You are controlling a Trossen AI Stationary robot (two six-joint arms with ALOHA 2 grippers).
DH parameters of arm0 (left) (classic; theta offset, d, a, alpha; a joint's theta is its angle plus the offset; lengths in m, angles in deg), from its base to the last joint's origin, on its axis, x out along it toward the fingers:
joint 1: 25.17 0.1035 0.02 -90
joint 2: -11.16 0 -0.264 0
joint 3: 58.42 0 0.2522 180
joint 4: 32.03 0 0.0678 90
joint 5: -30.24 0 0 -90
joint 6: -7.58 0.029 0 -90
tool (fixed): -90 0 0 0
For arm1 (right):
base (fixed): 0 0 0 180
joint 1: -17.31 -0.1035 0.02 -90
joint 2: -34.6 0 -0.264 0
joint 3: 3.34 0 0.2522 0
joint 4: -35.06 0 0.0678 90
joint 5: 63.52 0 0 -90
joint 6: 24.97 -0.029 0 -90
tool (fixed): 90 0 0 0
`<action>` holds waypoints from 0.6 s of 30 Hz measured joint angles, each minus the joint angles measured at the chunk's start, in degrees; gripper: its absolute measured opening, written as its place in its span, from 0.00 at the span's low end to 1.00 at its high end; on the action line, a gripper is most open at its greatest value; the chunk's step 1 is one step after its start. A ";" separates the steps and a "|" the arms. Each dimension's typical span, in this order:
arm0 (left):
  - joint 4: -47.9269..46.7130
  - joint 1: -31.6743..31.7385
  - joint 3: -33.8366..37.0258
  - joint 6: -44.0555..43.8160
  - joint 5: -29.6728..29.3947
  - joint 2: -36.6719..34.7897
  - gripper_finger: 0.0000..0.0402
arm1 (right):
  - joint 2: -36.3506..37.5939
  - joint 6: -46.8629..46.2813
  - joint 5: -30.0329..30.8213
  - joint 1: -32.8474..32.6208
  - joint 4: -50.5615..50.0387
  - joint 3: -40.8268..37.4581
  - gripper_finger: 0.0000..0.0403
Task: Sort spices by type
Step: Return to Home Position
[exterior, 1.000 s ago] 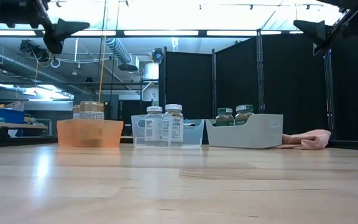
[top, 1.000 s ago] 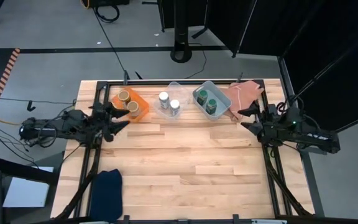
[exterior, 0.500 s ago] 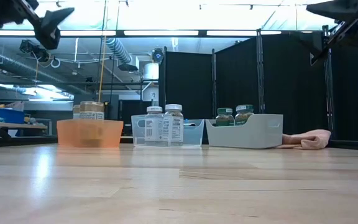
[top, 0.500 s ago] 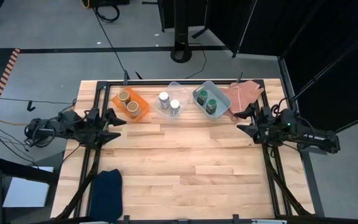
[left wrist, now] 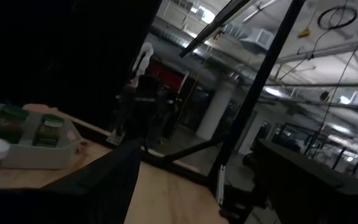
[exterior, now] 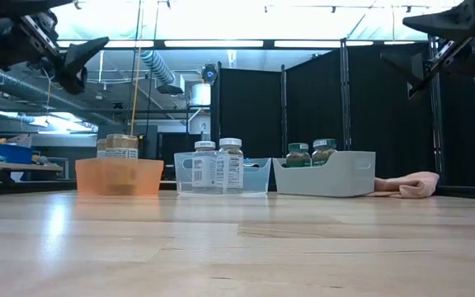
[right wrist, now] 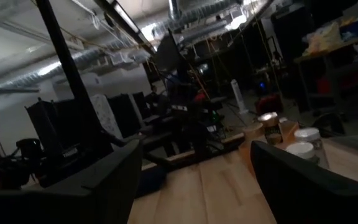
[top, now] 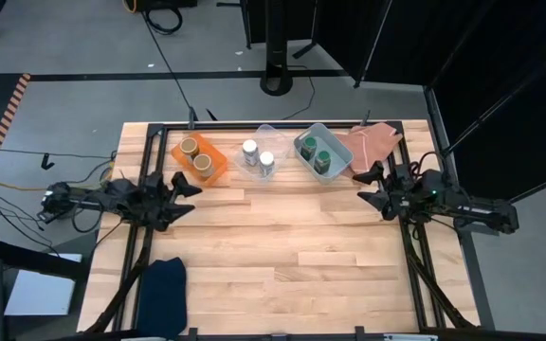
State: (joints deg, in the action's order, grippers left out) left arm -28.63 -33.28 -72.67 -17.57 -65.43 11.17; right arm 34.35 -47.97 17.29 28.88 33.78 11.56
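Two jars with tan-brown tops (top: 195,152) stand in the orange tray (top: 213,171). Two white-lidded jars (top: 258,154) stand in the clear tray (top: 264,129). Two green-lidded jars (top: 318,152) stand in the grey-blue tray (top: 305,137). All three trays stand in a row at the table's far edge. My left gripper (top: 186,191) hangs open and empty above the table, near the orange tray's near side. My right gripper (top: 366,185) hangs open and empty above the table, to the right of the grey-blue tray. In the low view both grippers, the left (exterior: 81,62) and the right (exterior: 419,45), are well above the jars.
A pink cloth (top: 373,142) lies at the far right corner, beside the grey-blue tray. A dark blue cloth (top: 164,289) lies at the near left edge. Bare wood (top: 282,246) stretches across the middle and near part of the table.
My left gripper has drawn back from the orange tray toward the table's near edge and sunk a little. My right gripper has shifted slightly toward the table's left. Both have stayed open and empty. The jars and trays have not moved.
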 joint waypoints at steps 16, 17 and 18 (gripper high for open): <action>-5.38 0.01 0.02 2.19 -5.64 0.02 0.79 | -0.17 0.73 2.53 0.00 -6.13 -0.83 0.76; -5.23 -0.01 0.02 1.67 -5.64 0.02 0.79 | -0.15 0.70 2.51 0.00 -7.00 -0.83 0.76; -4.84 0.01 0.02 0.90 -5.64 0.02 0.79 | -0.17 0.67 2.51 0.00 -7.81 -0.83 0.76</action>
State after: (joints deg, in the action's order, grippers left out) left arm -33.47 -33.27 -72.65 -16.67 -71.07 11.19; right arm 34.18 -47.30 19.80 28.88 25.97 10.74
